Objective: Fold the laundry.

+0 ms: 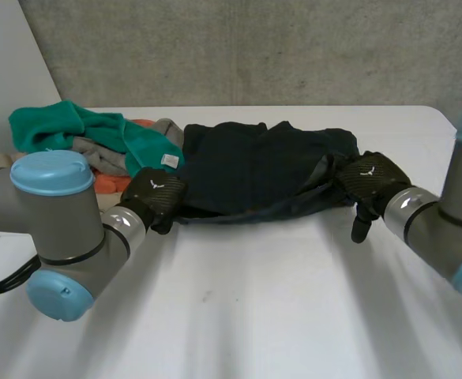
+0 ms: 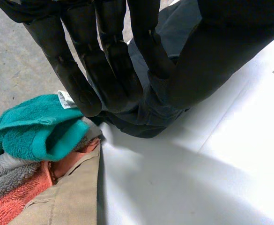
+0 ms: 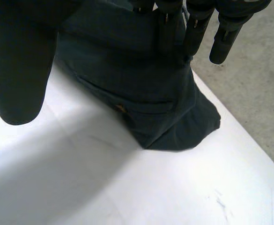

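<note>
the dark garment is lying with its long axis left-right; fingers of the left hand are pinching its left end, and those of the right hand are resting released on its right end.

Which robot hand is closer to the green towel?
Left. The left hand sits right beside the green towel, at one end of the dark garment. The right hand is at its other end, far from the towel.

The left arm and the right arm are thick grey tubes with round light-blue caps at the joints. The left hand and the right hand are black, each with a small white mark on its back.
</note>
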`<state>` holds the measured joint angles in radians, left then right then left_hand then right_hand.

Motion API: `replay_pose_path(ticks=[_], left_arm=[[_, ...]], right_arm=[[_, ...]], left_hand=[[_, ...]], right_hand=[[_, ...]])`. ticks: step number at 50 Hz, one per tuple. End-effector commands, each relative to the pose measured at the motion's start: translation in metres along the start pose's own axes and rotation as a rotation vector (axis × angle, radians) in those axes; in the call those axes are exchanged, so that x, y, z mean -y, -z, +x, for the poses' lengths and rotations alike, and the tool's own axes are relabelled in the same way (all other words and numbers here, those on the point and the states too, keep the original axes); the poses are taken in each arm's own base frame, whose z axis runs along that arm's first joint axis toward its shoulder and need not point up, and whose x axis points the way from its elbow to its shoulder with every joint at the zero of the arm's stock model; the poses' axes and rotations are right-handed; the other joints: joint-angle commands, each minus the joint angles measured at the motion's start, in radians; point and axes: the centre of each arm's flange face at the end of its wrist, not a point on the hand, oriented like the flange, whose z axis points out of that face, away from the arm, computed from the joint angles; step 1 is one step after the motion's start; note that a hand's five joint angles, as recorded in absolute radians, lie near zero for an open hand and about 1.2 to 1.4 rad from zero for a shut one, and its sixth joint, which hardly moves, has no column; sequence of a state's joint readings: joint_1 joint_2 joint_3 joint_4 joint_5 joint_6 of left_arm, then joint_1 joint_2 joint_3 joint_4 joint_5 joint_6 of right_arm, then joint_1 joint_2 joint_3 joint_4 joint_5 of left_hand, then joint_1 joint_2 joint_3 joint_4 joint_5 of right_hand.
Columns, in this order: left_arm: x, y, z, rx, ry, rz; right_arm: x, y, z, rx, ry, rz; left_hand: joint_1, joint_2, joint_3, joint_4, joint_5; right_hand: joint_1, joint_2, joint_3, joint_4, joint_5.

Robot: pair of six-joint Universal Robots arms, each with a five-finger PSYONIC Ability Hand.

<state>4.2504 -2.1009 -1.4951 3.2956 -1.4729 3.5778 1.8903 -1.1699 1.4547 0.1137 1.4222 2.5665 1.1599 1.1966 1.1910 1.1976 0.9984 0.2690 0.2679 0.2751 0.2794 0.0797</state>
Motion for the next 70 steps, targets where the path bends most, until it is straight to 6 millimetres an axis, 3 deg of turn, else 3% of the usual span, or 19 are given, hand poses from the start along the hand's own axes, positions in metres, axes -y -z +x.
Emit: replay_pose_path(ticks=[1, 7, 11, 12, 22, 24, 26, 27, 33, 34, 35, 36, 38, 45, 56, 60, 62, 67, 70], left_arm=[[0.000, -0.002, -0.001, 0.011, -0.001, -0.002], [-0.001, -0.003, -0.001, 0.009, -0.012, -0.003], [0.000, -0.002, -0.001, 0.010, -0.017, -0.002], [0.001, -0.002, -0.001, 0.010, -0.017, 0.000], [0.001, -0.003, 0.000, 0.008, -0.018, 0.002], [0.001, -0.004, -0.001, 0.010, -0.018, 0.002], [0.000, -0.005, -0.001, 0.010, -0.017, 0.000], [0.001, -0.005, -0.001, 0.011, -0.019, 0.001], [0.007, 0.000, -0.002, -0.003, -0.018, -0.004], [0.010, 0.003, -0.003, -0.009, -0.016, -0.005], [0.013, 0.005, -0.003, -0.011, -0.016, 0.005], [0.017, 0.007, -0.003, -0.014, -0.014, 0.013], [0.024, 0.012, -0.003, -0.022, -0.007, 0.031], [0.046, 0.029, -0.004, -0.013, 0.042, 0.071], [0.062, 0.045, -0.031, 0.012, 0.182, 0.040], [0.063, 0.042, -0.038, -0.034, 0.259, 0.007], [0.058, 0.042, -0.039, -0.052, 0.282, -0.034], [0.044, 0.034, -0.046, -0.057, 0.301, -0.115], [0.037, 0.021, -0.047, -0.032, 0.271, -0.100]], right_arm=[[0.039, 0.040, 0.024, 0.031, -0.016, 0.013], [0.074, 0.062, 0.050, 0.004, -0.032, 0.105], [0.085, 0.062, 0.064, -0.022, -0.036, 0.152], [0.085, 0.060, 0.064, -0.017, -0.035, 0.146], [0.042, 0.016, 0.042, 0.016, -0.055, 0.032], [0.032, 0.012, 0.031, 0.034, -0.081, 0.014], [0.027, 0.014, 0.024, 0.054, -0.101, -0.001], [0.025, 0.017, 0.023, 0.060, -0.121, -0.008], [0.028, 0.034, 0.044, 0.033, -0.199, 0.019], [0.026, 0.036, 0.052, 0.025, -0.232, 0.020], [0.025, 0.036, 0.054, 0.025, -0.243, 0.021], [0.023, 0.036, 0.056, 0.024, -0.256, 0.017], [0.022, 0.038, 0.055, 0.036, -0.270, 0.021], [0.011, 0.035, 0.035, 0.058, -0.244, 0.003], [-0.028, 0.020, -0.015, -0.009, -0.169, 0.039], [-0.041, 0.011, -0.030, -0.016, -0.113, 0.069], [-0.044, 0.007, -0.035, -0.016, -0.082, 0.077], [-0.054, -0.003, -0.044, -0.013, -0.027, 0.083], [-0.056, -0.007, -0.043, -0.028, -0.021, 0.088]], left_hand=[[0.236, 0.200, 0.205, 0.199, 0.223], [0.236, 0.200, 0.205, 0.199, 0.223], [0.236, 0.200, 0.205, 0.199, 0.223], [0.236, 0.200, 0.205, 0.199, 0.223], [0.236, 0.200, 0.205, 0.199, 0.223], [0.236, 0.200, 0.205, 0.199, 0.223], [0.236, 0.200, 0.205, 0.199, 0.223], [0.236, 0.200, 0.205, 0.199, 0.223], [0.236, 0.200, 0.205, 0.199, 0.223], [0.173, 0.136, 0.142, 0.135, 0.160], [0.073, 0.037, 0.042, 0.036, 0.060], [-0.050, -0.087, -0.081, -0.087, -0.063], [-0.424, -0.461, -0.456, -0.462, -0.437], [-0.823, -0.859, -0.854, -0.860, -0.836], [-0.864, -0.901, -0.896, -0.902, -0.877], [-0.390, -0.427, -0.421, -0.428, -0.403], [-0.368, -0.405, -0.399, -0.406, -0.381], [-0.816, -0.853, -0.848, -0.854, -0.829], [-0.881, -0.918, -0.913, -0.919, -0.895]], right_hand=[[0.134, 0.135, 0.128, 0.123, 0.148], [0.487, 0.488, 0.481, 0.476, 0.502], [0.057, 0.058, 0.051, 0.047, 0.072], [-0.094, -0.093, -0.101, -0.105, -0.080], [-0.094, -0.093, -0.101, -0.105, -0.080], [0.209, 0.210, 0.203, 0.199, 0.224], [0.708, 0.709, 0.702, 0.697, 0.722], [1.123, 1.124, 1.117, 1.113, 1.138], [1.127, 1.128, 1.121, 1.117, 1.142], [0.406, 0.407, 0.400, 0.396, 0.421], [0.094, 0.095, 0.088, 0.083, 0.108], [0.024, 0.025, 0.018, 0.013, 0.038], [0.006, 0.007, -0.001, -0.005, 0.020], [-0.094, -0.093, -0.101, -0.105, -0.080], [-0.094, -0.093, -0.101, -0.105, -0.080], [-0.059, -0.058, -0.066, -0.070, -0.045], [-0.048, -0.046, -0.054, -0.058, -0.033], [0.005, 0.006, -0.001, -0.005, 0.020], [0.064, 0.065, 0.058, 0.053, 0.079]])
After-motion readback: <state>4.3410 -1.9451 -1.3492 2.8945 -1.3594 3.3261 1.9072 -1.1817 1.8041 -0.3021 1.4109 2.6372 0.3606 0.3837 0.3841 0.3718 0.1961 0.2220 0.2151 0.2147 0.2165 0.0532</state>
